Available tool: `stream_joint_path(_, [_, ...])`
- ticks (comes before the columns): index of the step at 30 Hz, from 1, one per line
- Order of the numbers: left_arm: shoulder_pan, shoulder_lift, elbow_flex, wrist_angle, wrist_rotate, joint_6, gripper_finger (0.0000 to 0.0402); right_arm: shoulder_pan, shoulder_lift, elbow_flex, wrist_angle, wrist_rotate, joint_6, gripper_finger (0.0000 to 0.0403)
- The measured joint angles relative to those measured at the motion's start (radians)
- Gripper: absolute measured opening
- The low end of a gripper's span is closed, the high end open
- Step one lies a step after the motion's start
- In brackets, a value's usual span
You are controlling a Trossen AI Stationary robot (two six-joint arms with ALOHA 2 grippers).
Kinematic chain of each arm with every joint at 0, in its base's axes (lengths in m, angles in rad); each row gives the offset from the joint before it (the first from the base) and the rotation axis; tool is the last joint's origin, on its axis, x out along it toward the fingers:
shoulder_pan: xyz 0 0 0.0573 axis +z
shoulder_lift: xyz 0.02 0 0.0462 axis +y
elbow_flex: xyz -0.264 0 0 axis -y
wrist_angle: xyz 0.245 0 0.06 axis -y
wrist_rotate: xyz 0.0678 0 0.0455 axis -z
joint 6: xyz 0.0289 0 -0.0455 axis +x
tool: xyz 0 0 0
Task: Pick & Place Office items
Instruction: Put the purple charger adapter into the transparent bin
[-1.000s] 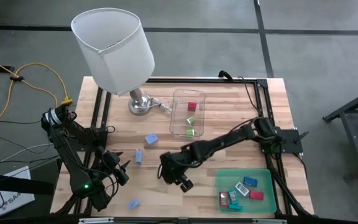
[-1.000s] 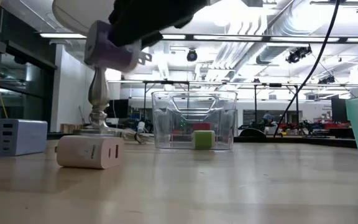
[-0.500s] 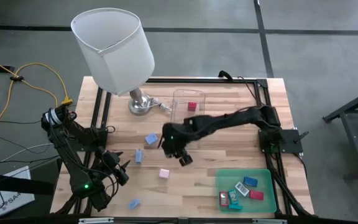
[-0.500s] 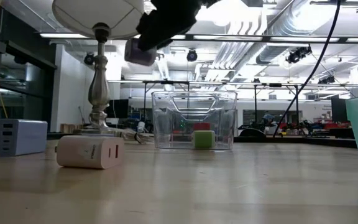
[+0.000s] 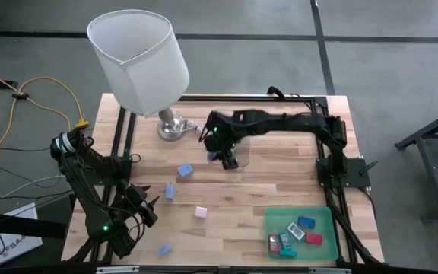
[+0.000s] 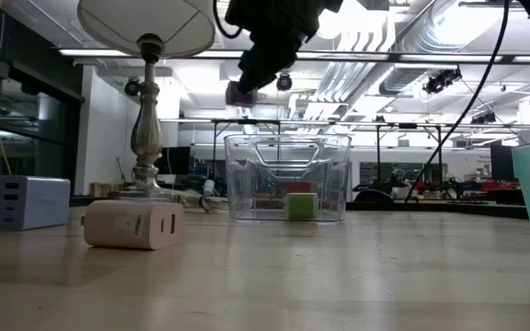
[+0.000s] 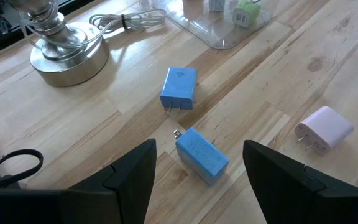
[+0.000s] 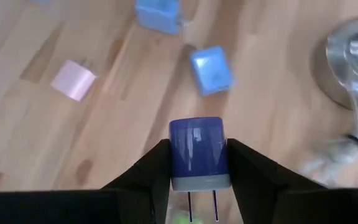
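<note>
Holding purple charger [image 8: 196,152] | right pincer [image 5: 226,156] | above clear box [image 6: 288,179]

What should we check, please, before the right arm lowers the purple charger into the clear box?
1. Grip: right gripper shut on the purple charger: ok.
2. Position: gripper over the clear box in the high view: ok.
3. Prongs: point back toward the wrist camera: ok.
4. Room in the box beside the green piece: cannot tell.
5. Left gripper open, waiting by the table's front left, apart: ok.
</note>
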Motion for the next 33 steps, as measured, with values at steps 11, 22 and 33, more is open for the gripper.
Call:
stream_joint_path(11, [0.000, 0.000, 0.000, 0.000, 0.003, 0.000, 0.0232, -0.157, -0.019, -0.142, 0.065, -0.104, -0.029, 0.0133])
stream_joint_path(22, [0.000, 0.000, 0.000, 0.000, 0.002, 0.000, 0.0232, -0.188, -0.018, -0.303, 0.232, -0.126, -0.024, 0.0133])
stream_joint_path(33, [0.000, 0.000, 0.000, 0.000, 0.000, 0.000, 0.0232, -0.218, -0.017, -0.378, 0.268, -0.084, -0.023, 0.0133])
